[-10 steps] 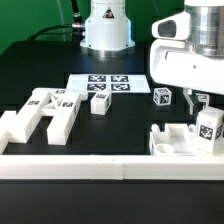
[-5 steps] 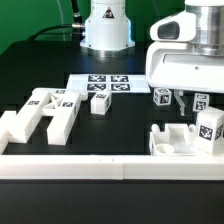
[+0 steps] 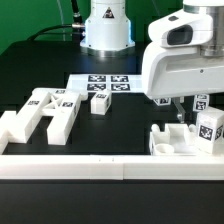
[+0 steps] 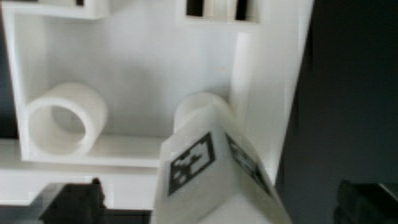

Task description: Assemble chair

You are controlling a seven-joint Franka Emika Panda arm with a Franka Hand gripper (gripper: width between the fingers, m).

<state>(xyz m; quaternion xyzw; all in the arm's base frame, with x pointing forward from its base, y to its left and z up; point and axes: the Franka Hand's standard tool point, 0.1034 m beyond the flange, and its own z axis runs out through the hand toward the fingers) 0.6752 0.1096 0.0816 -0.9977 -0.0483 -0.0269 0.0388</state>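
The chair lies in pieces. Two chunky white tagged parts (image 3: 45, 115) rest at the exterior view's left, with a small block (image 3: 100, 101) beside them. At the right, a white base part (image 3: 178, 142) with a round socket (image 4: 61, 122) carries an upright tagged piece (image 3: 208, 126). In the wrist view this tagged piece (image 4: 214, 165) stands between the dark fingertips (image 4: 71, 204), with a gap on each side. My gripper (image 3: 182, 110) (image 4: 217, 205) is open just above the base part and holds nothing. A small tagged part (image 3: 203, 101) sits behind it.
The marker board (image 3: 105, 83) lies flat at the middle back. A long low white rail (image 3: 90, 166) runs along the front edge. The arm's base (image 3: 106, 30) stands at the back. The big white hand hides the area behind it.
The jaws have opened and let go of the upright tagged piece. The hand has turned in place, now partly covering the small tagged cube seen earlier.
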